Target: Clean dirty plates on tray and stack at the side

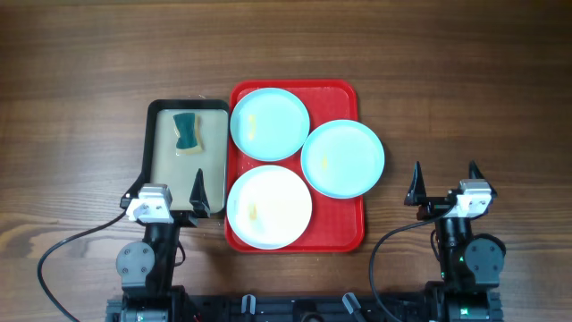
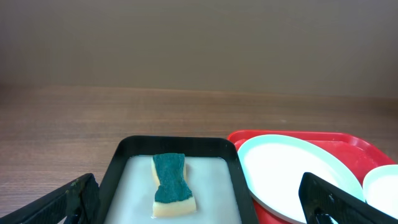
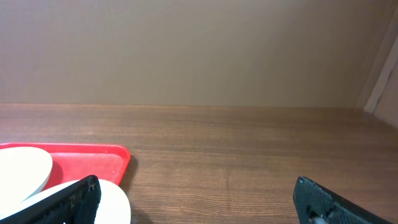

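Three plates lie on the red tray [image 1: 344,228]. A pale blue plate [image 1: 269,123] is at the back left, with a yellowish smear. A second pale blue plate [image 1: 342,158] overhangs the tray's right rim. A white plate [image 1: 269,207] with a yellow smear is at the front left. My left gripper [image 1: 167,192] is open and empty over the near end of the black-rimmed tray. My right gripper [image 1: 446,181] is open and empty over bare table, right of the red tray. In the left wrist view the back blue plate [image 2: 292,174] and the red tray [image 2: 348,142] show.
A black-rimmed tray [image 1: 154,143] with a pale inside stands left of the red tray, touching it. A green-and-yellow sponge [image 1: 187,133] lies in its far half; it also shows in the left wrist view [image 2: 170,184]. Bare wooden table surrounds the trays.
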